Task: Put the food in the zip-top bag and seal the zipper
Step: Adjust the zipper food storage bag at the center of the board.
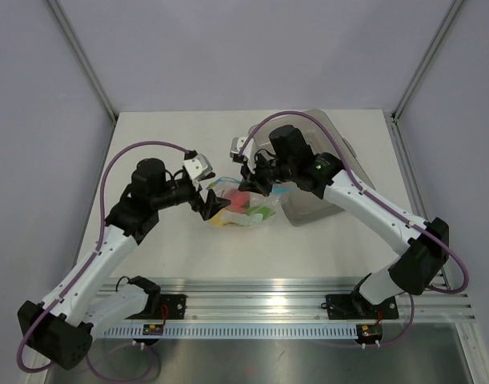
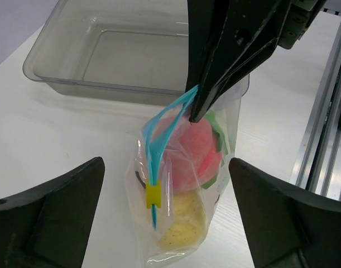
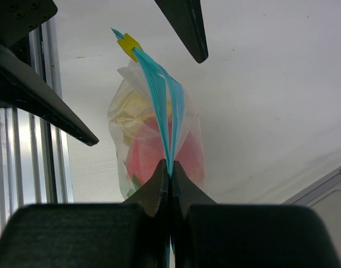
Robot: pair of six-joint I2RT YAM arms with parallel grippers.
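The clear zip-top bag [image 1: 242, 210] hangs from my right gripper with a red-pink fruit [image 2: 193, 155] and a yellow fruit [image 2: 184, 224] inside; the orange and green ones do not clearly show. Its light blue zipper [image 2: 154, 146] carries a yellow slider [image 2: 153, 195] at the left-arm end and gapes slightly in the middle. My right gripper [image 3: 170, 167] is shut on the zipper's far end [image 3: 162, 95]. My left gripper [image 2: 166, 223] is open, its fingers [image 2: 53, 212] on either side of the slider end, apart from the bag.
A grey translucent tray [image 1: 332, 164] stands behind and right of the bag, partly under the right arm; it also shows in the left wrist view [image 2: 111, 53]. The aluminium rail [image 1: 284, 300] runs along the near table edge.
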